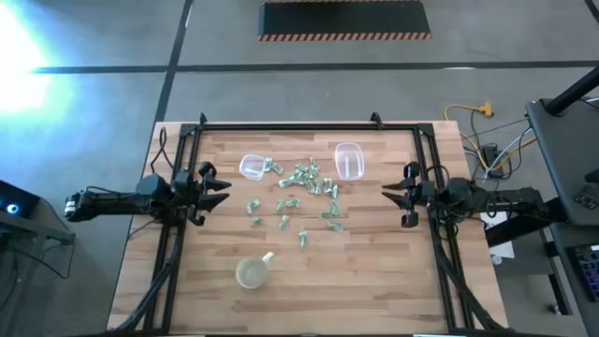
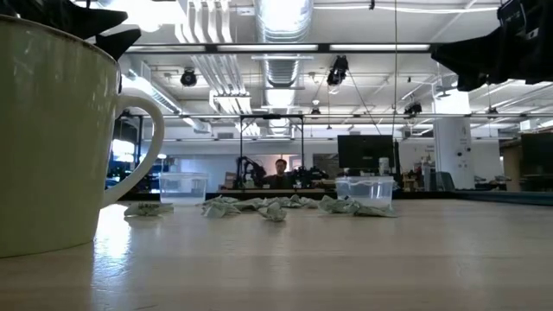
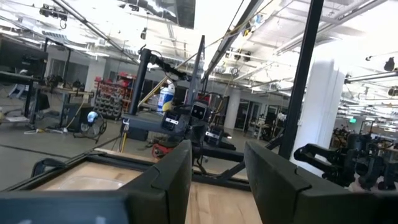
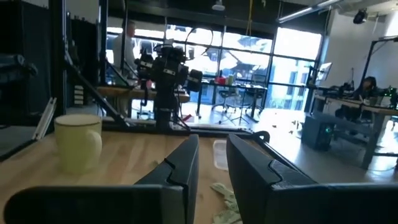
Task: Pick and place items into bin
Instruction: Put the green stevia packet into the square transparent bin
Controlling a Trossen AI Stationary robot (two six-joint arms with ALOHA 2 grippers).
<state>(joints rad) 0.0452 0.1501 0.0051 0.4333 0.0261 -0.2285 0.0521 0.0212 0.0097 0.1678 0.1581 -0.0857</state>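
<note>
Items (image 1: 298, 195) lie scattered in the high view; wrist views show both end effectors' fingers apart, empty.

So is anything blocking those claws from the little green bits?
Nothing visible. The left gripper and right gripper wait at opposite table edges, bare wood between them and the green pieces scattered mid-table.
</note>
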